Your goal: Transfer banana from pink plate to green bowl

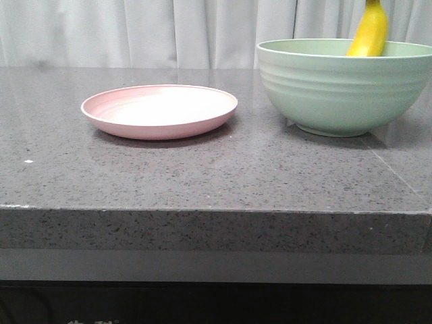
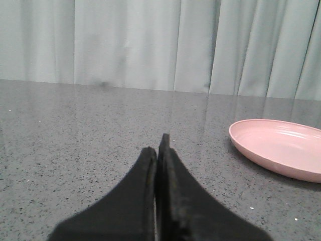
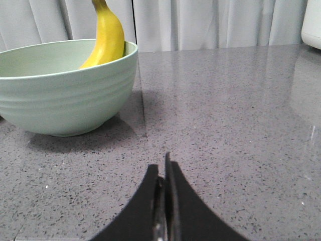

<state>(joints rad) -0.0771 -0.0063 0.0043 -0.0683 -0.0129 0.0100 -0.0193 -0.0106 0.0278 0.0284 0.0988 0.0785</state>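
Banana (image 1: pixel 369 30), short, plump and bright yellow, stands nearly upright inside the large pale mint-green ridged bowl (image 1: pixel 337 94), leaning against the bowl's far rim with its upper end rising well above it; the lower part is hidden by the bowl wall. The shallow round pale pink plate (image 1: pixel 159 111) lies flat on the speckled grey stone worktop (image 1: pixel 202 175), near the bowl on the robot's left side but apart from it, and holds nothing.

Neither arm shows in the front view. In the left wrist view the left pincer (image 2: pixel 159 150) is clenched, its two dark fingers pressed together with nothing between them, low over bare worktop, with the pink plate (image 2: pixel 281 148) off to one side and clear of it. In the right wrist view the right pincer (image 3: pixel 163 173) is likewise clenched on nothing, its fingers meeting at a thin seam, above the worktop and well apart from the green bowl (image 3: pixel 65 90), where the banana (image 3: pixel 106 37) leans on the rim. A pale pleated curtain (image 1: pixel 169 30) hangs behind the worktop.
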